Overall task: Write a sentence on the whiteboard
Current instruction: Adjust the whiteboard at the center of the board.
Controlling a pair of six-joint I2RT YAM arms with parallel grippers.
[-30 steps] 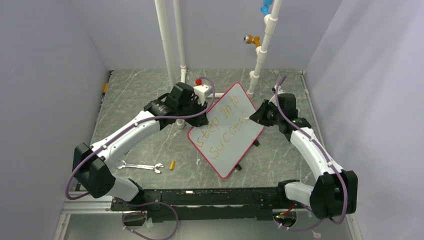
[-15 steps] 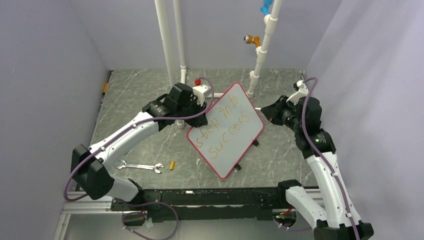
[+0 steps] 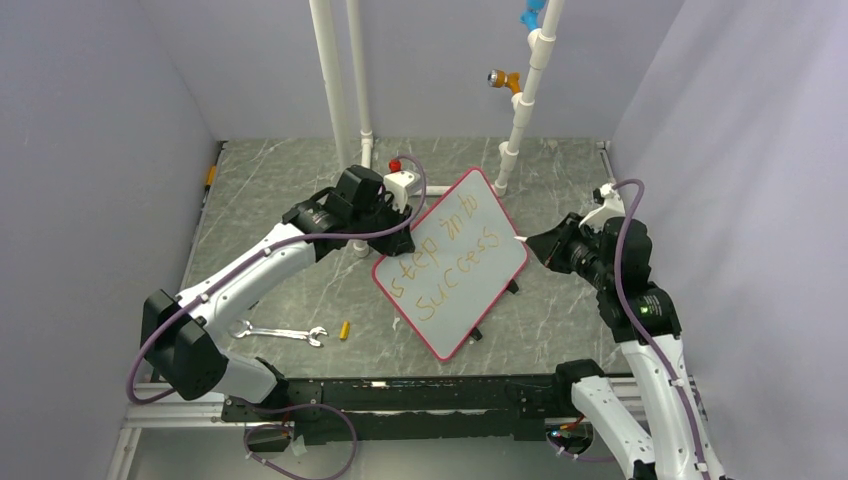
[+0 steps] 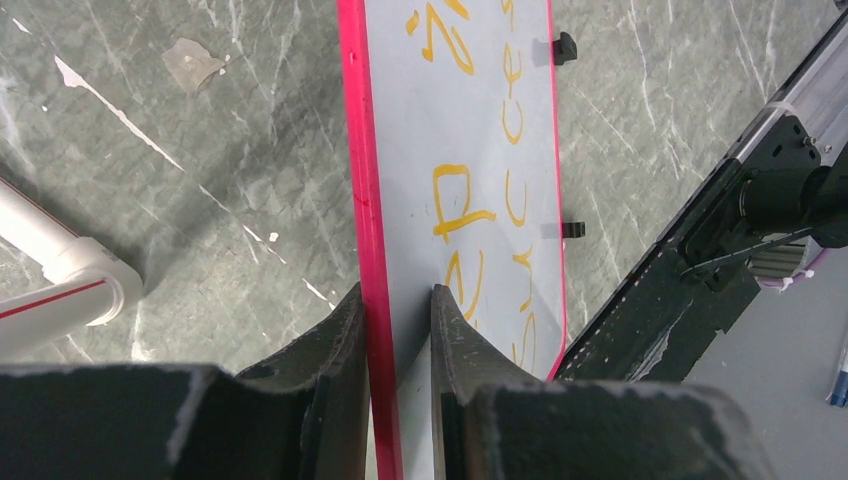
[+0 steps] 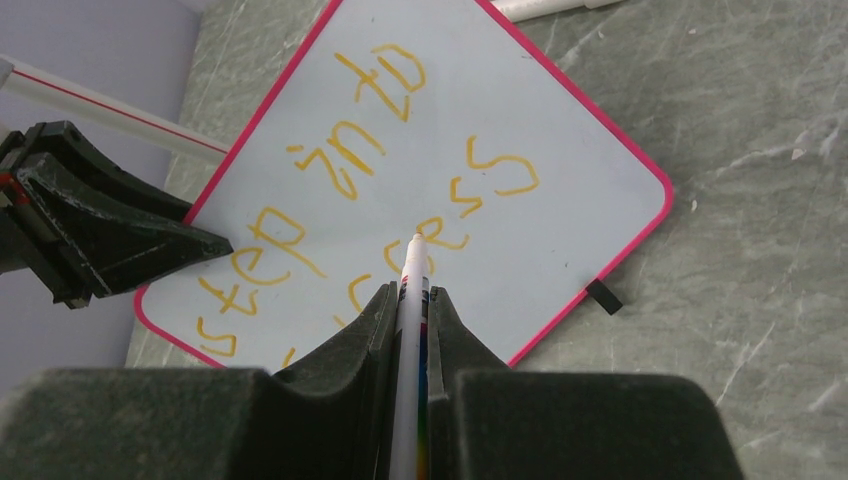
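The whiteboard [image 3: 452, 325], white with a red-pink rim, stands tilted on the marble table. Its sentence [image 3: 447, 262] in orange-yellow letters reads "step into success" over two lines. My left gripper [image 3: 404, 236] is shut on the board's left edge; in the left wrist view the left gripper [image 4: 396, 300] pinches the pink rim of the whiteboard [image 4: 420, 150]. My right gripper [image 3: 547, 246] hangs just right of the board, shut on a white marker [image 5: 413, 262]. The marker's tip points at the whiteboard [image 5: 560, 215] without touching it.
A wrench [image 3: 283, 333] and a small yellow cap [image 3: 344, 330] lie left of the board near the front. White pipes [image 3: 335, 90] rise at the back, one with an orange valve [image 3: 500, 79]. Two black clips [image 3: 512, 286] sit on the board's lower right edge.
My right arm has drawn back to the right and risen, taking the marker off the end of "success". The left gripper and the board have stayed put.
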